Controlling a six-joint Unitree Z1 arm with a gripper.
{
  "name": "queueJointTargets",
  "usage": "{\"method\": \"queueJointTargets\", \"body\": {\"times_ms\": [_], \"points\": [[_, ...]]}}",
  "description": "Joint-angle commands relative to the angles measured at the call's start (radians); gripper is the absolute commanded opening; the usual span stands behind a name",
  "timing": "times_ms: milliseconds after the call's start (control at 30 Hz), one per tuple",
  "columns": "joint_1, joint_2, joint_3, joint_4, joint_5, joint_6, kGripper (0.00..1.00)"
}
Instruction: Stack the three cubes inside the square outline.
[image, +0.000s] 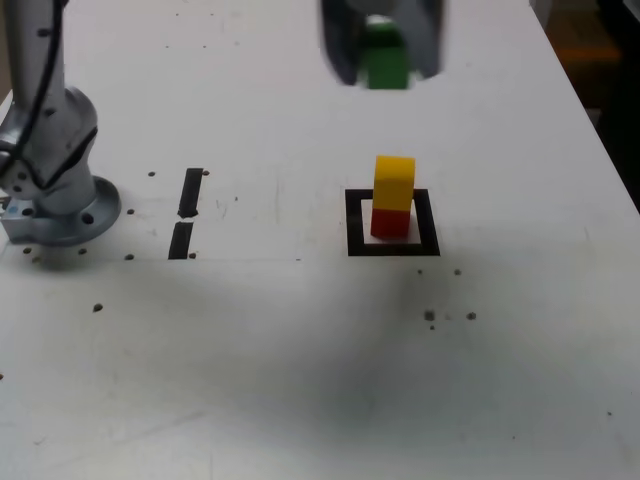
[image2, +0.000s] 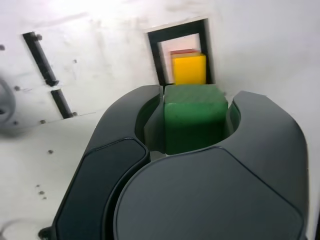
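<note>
The yellow cube (image: 394, 181) stands on top of the red cube (image: 390, 221) inside the black square outline (image: 392, 248). High above them, at the top of the exterior view, my gripper (image: 384, 62) is shut on the green cube (image: 384, 58), which hangs in the air clear of the stack. In the wrist view the green cube (image2: 194, 119) sits clamped between the dark jaws of the gripper (image2: 195, 107). Beyond it lie the yellow cube (image2: 189, 69), a sliver of the red cube (image2: 183, 51) and the outline (image2: 154, 52).
Two short black strips (image: 186, 211) lie on the white table (image: 300, 360) at the exterior view's left of the outline. The arm's grey base (image: 55, 175) is bolted at the far left of that view. The table's edge runs along the upper right.
</note>
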Motion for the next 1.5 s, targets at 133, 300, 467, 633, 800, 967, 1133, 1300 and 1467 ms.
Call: {"method": "queueJointTargets", "body": {"times_ms": [133, 300, 467, 633, 800, 967, 1133, 1300, 1467], "points": [[0.001, 0.046, 0.058, -0.003, -0.039, -0.020, 0.14], [-0.007, 0.068, 0.076, -0.026, -0.052, -0.034, 0.14], [-0.009, 0.084, 0.100, -0.042, -0.051, -0.050, 0.14], [-0.009, 0.094, 0.136, -0.088, -0.052, -0.078, 0.14], [-0.004, 0.100, 0.203, -0.168, -0.045, -0.088, 0.14], [0.002, 0.100, 0.263, -0.245, -0.028, -0.095, 0.14], [0.002, 0.080, 0.275, -0.250, 0.001, -0.098, 0.14], [0.008, 0.064, 0.296, -0.251, 0.025, -0.105, 0.16], [0.010, 0.065, 0.299, -0.259, 0.024, -0.105, 0.16]]}}
